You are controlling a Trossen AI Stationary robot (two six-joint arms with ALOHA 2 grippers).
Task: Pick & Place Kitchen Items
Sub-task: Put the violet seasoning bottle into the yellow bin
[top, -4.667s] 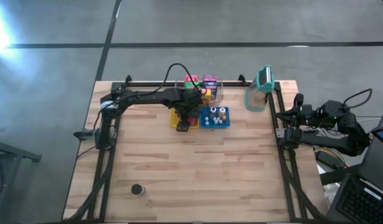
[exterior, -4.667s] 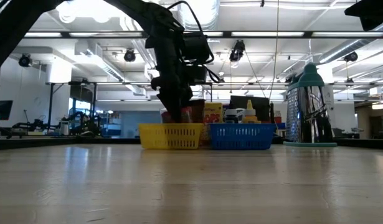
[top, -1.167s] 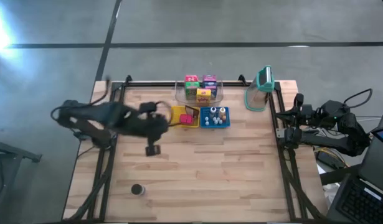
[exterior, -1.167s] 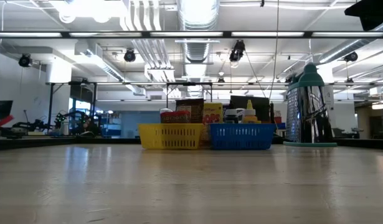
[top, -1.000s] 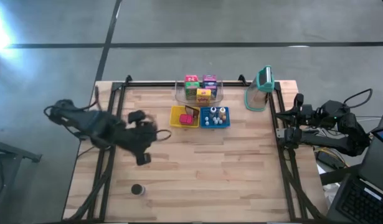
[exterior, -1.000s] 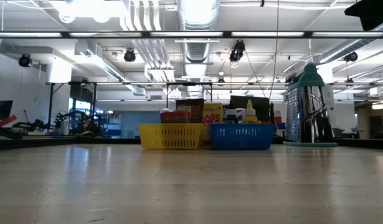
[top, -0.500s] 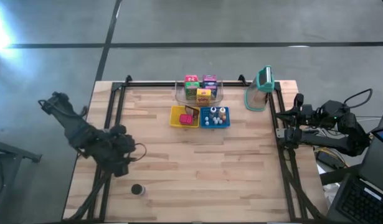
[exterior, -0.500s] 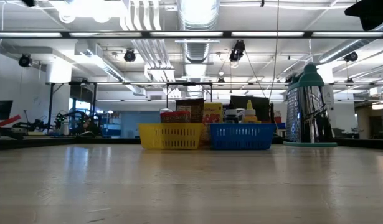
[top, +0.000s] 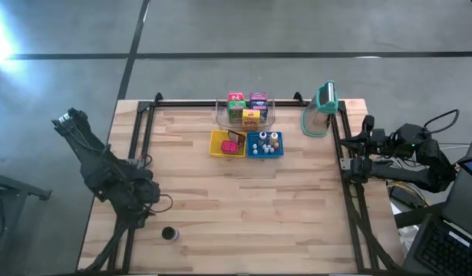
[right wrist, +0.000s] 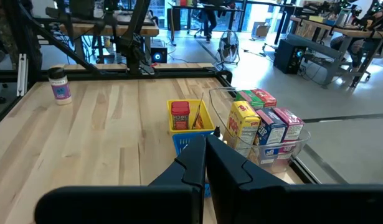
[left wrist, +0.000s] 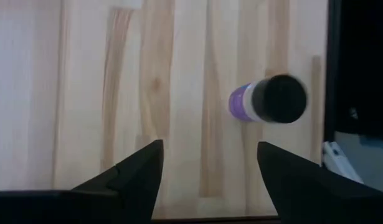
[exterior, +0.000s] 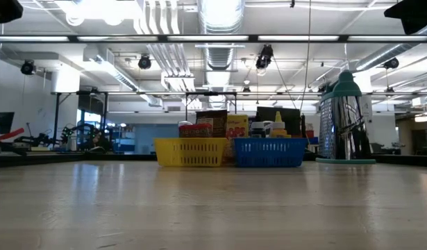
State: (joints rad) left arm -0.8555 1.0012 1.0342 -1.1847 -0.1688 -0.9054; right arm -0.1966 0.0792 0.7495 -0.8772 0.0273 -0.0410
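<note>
The left end effector point(top: 149, 217) hung over the lower left of the tabletop point(top: 243, 215) in the high view, its fingers point(left wrist: 132, 177) spread apart and holding nothing. A small bottle point(top: 169, 234) with a dark cap and purple label stood just below it, near the tabletop's edge. The right end effector point(right wrist: 205, 155) waited at the right edge with fingers pressed together. At the upper middle, a red carton point(top: 231, 146) sat in the yellow basket point(top: 216, 144), beside the blue basket point(top: 265, 152) with small bottles.
</note>
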